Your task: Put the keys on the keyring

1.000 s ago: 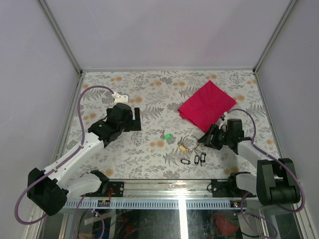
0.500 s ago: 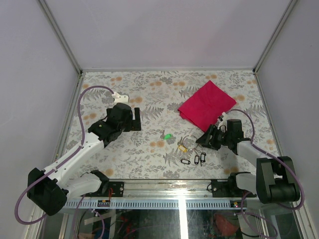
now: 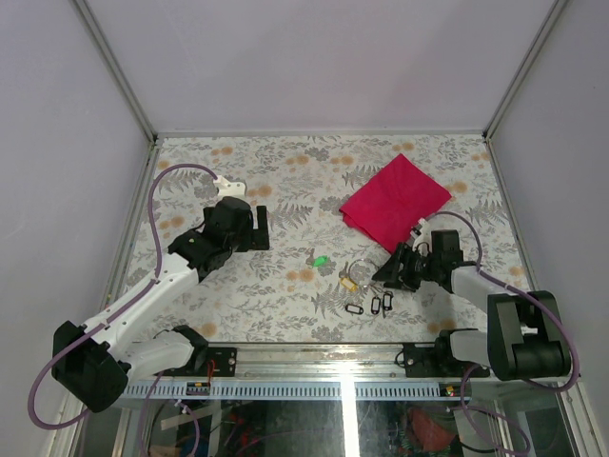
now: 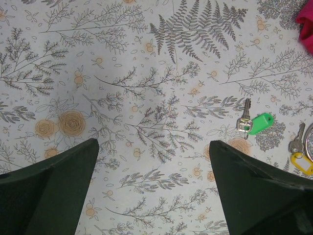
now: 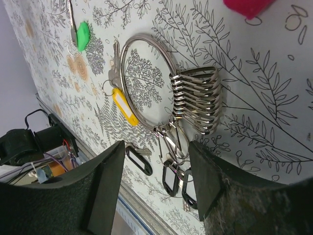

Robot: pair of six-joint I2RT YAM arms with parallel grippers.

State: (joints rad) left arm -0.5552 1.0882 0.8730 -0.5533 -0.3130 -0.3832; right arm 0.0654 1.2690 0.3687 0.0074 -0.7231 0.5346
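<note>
Over the last second our right end effector [image 5: 156, 152] creeps a little further toward the keyring [image 3: 363, 269], low over the surface [image 3: 247, 295]. Nothing else shifts, and its fingers stay as far apart as they were. We read this as the approach to the ring, with no key yet threaded by this move.

Its fingers stand partly apart and hold nothing. The ring lies flat just ahead of the tips, with a bundle of silver clips [image 5: 198, 103] on its wire in front of the cloth-side finger. The keys [image 5: 139, 160] with black tags lie under the gap between the fingers, close to the ring's clasp. The yellow-tagged key [image 5: 124, 106] rests against the ring ahead of the edge-side finger; we cannot tell whether it is already threaded. A green-tagged key [image 4: 258, 122] sits apart, further ahead still.

Our left end effector [image 4: 154, 147] hovers fully open and empty, well apart from the ring.

For room, the near edge of the surface and its rail [image 3: 314, 354] run close beside the right end effector, just past the black tags. We judge that a push that way could slide them off. The red cloth [image 3: 395, 200] lies to its other side, apart from the ring. Ahead of it, toward the left end effector, bare patterned surface stretches well past the green tag.
</note>
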